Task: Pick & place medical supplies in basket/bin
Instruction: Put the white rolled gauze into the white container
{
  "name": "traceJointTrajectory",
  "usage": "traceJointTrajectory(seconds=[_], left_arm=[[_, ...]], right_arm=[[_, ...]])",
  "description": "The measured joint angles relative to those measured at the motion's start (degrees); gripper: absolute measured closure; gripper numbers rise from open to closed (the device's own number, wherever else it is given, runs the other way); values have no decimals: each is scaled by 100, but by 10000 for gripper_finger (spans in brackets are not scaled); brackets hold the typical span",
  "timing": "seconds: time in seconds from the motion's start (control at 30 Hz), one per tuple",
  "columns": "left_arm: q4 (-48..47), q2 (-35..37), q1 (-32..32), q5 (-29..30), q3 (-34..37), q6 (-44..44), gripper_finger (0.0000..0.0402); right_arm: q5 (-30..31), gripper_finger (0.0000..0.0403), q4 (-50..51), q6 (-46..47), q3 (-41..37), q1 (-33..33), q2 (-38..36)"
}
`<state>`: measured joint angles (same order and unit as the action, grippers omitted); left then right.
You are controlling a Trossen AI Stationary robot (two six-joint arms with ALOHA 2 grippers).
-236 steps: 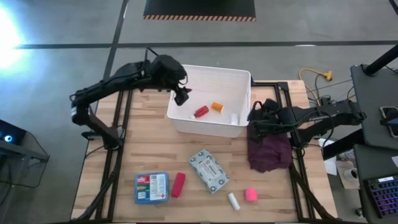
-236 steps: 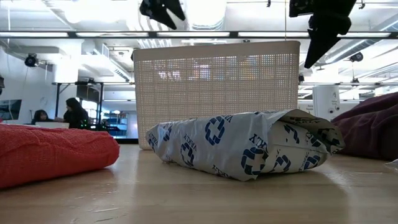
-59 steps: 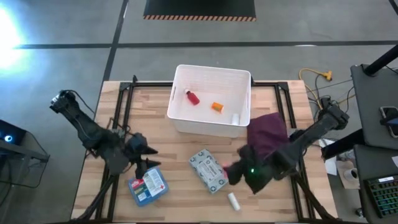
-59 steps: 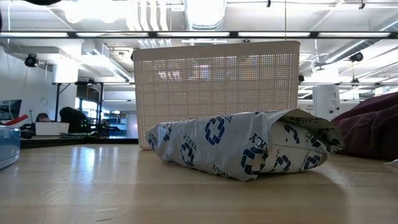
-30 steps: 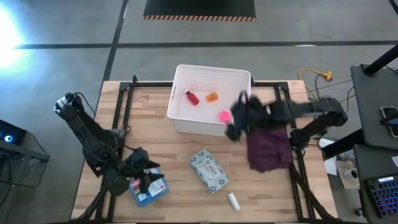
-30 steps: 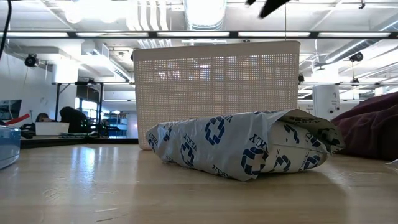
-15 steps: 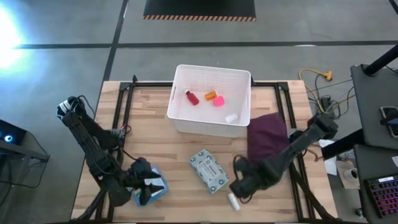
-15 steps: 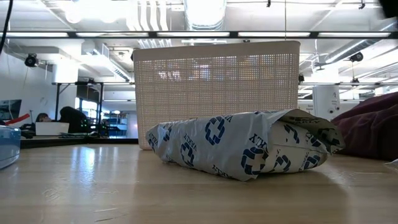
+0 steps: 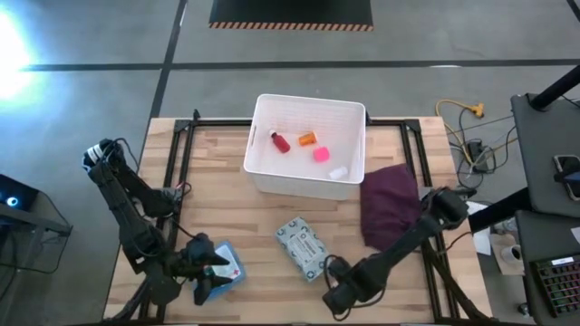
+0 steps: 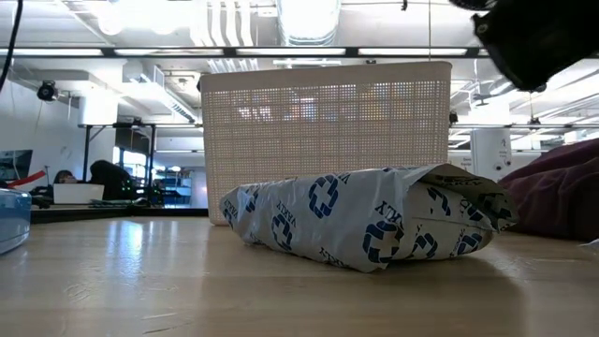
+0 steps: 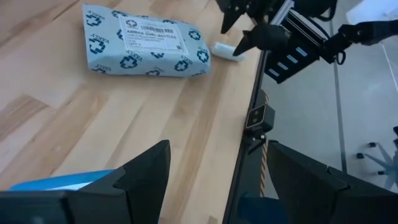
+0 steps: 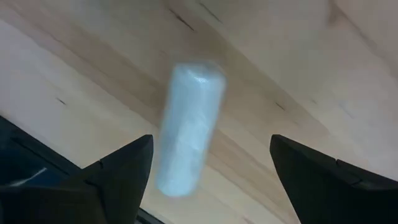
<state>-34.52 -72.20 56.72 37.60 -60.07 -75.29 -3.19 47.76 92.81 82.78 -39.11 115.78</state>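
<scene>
Right hand [image 12: 208, 177] spread, over white roll [image 12: 189, 127] lying flat

- The grey-white packet [image 10: 367, 217] lying on the counter [image 10: 187, 290] carries a repeating dark blue cross emblem, each with a short word printed beside it; the letters are too small to make out.
- In the left wrist view, the same packet [image 11: 146, 42] bears a white label with a barcode and several lines of print, none readable.
</scene>
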Motion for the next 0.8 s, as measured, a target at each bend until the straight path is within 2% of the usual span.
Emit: traceJointTrajectory(seconds=[0.17,0.33,0.47,0.67,0.73,0.8], left_arm=[[-16,15,66,0,2,33,156],[-126,31,76,4,2,94,156],[-510,116,74,6,4,77,156],[-1131,579,8,199,7,65,156],[-1411,820,-25,228,7,63,156],[-1662,1064,-27,354,7,63,156]], right_arm=[[-41,98,-342,-38,0,7,241],[-311,139,-365,-260,4,46,349],[-172,202,-344,-361,0,74,298],[-70,323,-97,-576,-4,175,-17],[154,360,-74,-570,50,179,-260],[608,379,-93,-517,180,168,-671]])
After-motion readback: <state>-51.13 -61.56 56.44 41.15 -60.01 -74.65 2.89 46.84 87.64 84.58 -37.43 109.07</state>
